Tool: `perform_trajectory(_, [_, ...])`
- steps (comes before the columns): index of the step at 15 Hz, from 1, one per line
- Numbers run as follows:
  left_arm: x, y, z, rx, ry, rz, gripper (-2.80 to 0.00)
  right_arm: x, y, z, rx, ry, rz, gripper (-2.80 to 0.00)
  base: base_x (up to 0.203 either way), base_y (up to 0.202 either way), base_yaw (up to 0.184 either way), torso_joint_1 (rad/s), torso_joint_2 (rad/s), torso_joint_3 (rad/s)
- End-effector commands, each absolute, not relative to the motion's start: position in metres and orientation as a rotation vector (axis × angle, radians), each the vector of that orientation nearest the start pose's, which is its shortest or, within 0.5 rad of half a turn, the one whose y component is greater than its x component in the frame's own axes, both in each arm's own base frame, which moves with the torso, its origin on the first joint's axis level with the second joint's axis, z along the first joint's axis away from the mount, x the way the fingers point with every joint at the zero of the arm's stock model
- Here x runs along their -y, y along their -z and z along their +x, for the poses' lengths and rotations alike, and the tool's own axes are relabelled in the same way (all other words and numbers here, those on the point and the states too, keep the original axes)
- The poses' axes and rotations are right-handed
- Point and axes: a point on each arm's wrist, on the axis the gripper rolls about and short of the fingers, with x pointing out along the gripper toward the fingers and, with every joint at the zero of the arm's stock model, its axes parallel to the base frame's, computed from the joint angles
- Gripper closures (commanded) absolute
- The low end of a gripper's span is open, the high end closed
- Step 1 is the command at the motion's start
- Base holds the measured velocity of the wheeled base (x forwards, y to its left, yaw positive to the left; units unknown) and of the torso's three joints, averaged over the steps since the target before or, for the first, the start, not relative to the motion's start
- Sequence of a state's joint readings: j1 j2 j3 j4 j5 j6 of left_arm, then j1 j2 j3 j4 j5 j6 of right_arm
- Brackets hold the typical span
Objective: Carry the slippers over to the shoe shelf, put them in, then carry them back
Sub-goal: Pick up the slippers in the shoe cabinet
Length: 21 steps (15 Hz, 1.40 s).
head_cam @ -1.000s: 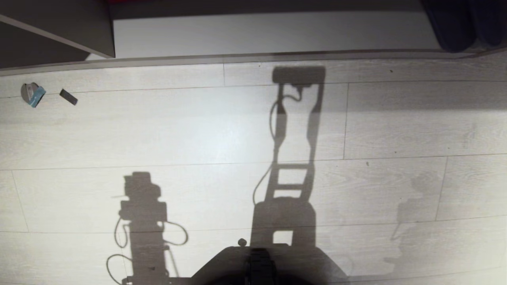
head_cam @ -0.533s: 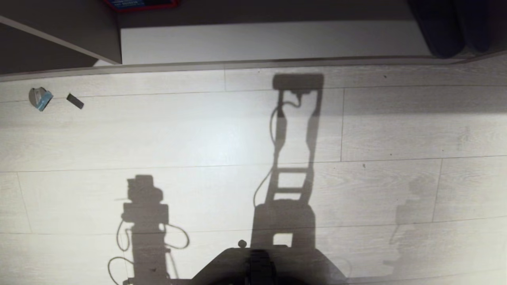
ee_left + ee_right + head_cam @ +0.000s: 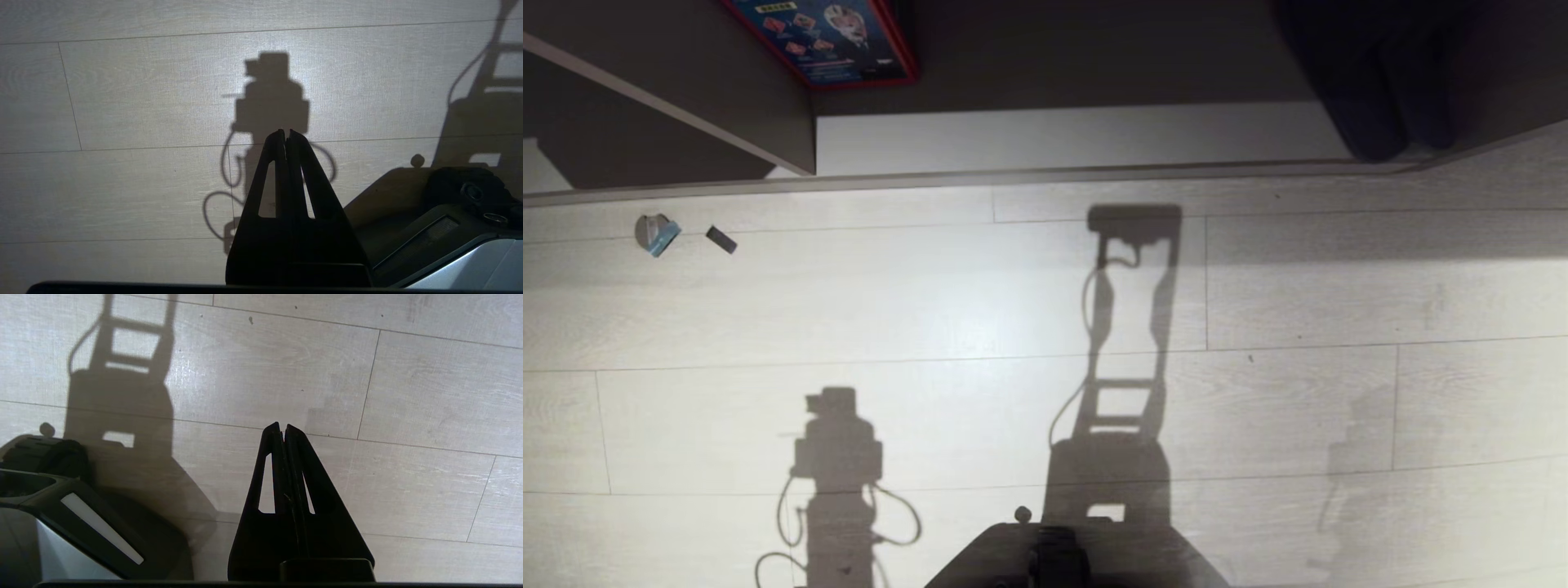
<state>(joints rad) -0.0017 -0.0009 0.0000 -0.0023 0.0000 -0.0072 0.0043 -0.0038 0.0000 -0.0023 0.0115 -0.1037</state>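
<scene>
Whole head view has slid downward since a second ago: camera tilting up, nothing on the floor itself moving. More of the shoe shelf [image 3: 1078, 139] shows now, plus a red-edged box [image 3: 825, 37]. Slippers [image 3: 1372, 90] sit dark at its right end. Left gripper [image 3: 286, 136] and right gripper [image 3: 283, 430] hang over bare floor, jaws pressed together, empty. Likely scouting before pickup.

Floor [image 3: 931, 310]: pale wood-grain planks, smooth, slight sheen (glare mid-floor). Shoe shelf [image 3: 1054, 139]: matt board. Slippers [image 3: 1372, 90]: dark cloth.
</scene>
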Motion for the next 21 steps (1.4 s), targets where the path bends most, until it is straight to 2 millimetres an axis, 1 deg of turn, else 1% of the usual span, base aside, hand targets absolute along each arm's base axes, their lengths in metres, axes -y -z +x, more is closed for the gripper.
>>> perform_trajectory(1, [0.0, -0.0758, -0.0229, 0.004, 0.002, -0.008, 0.0, -0.0002, -0.0758, -0.0228, 0.004, -0.017, -0.104, 0.0, 0.0, 0.0, 0.0, -0.001, 0.01, 0.2])
perform_trajectory(21, [0.0, -0.0758, -0.0228, 0.003, 0.002, -0.008, 0.0, -0.0002, -0.0757, -0.0228, 0.003, -0.017, -0.103, 0.0, 0.0, 0.0, 0.0, 0.002, 0.0, 0.202])
